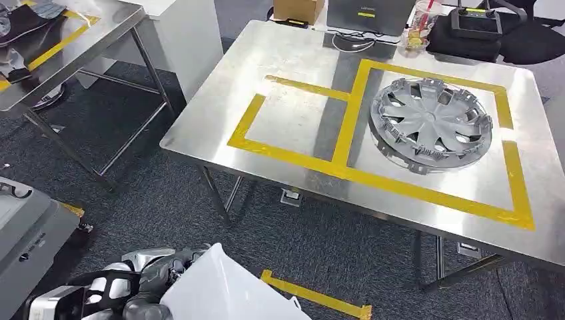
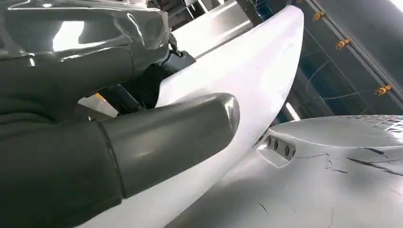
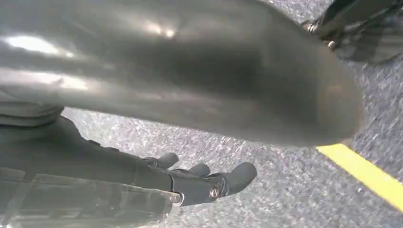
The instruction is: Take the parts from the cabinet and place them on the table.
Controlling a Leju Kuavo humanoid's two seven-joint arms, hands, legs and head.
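My left hand [image 1: 143,280] sits at the bottom left of the head view and grips a white moulded panel part [image 1: 220,290] above the carpet, short of the table. In the left wrist view the thumb [image 2: 166,137] presses on the white part [image 2: 247,80]. A silver wheel cover [image 1: 430,123] lies inside the right yellow-taped box on the steel table [image 1: 300,60]. My right hand [image 3: 119,166] hangs over the grey carpet with its fingers [image 3: 214,180] apart and nothing in them.
A second steel table [image 1: 100,20] stands at the upper left, and a grey cabinet [image 1: 26,233] is at the left edge. A cardboard box [image 1: 298,10] and a grey device [image 1: 370,13] sit at the table's far edge. Yellow tape [image 1: 313,293] marks the floor.
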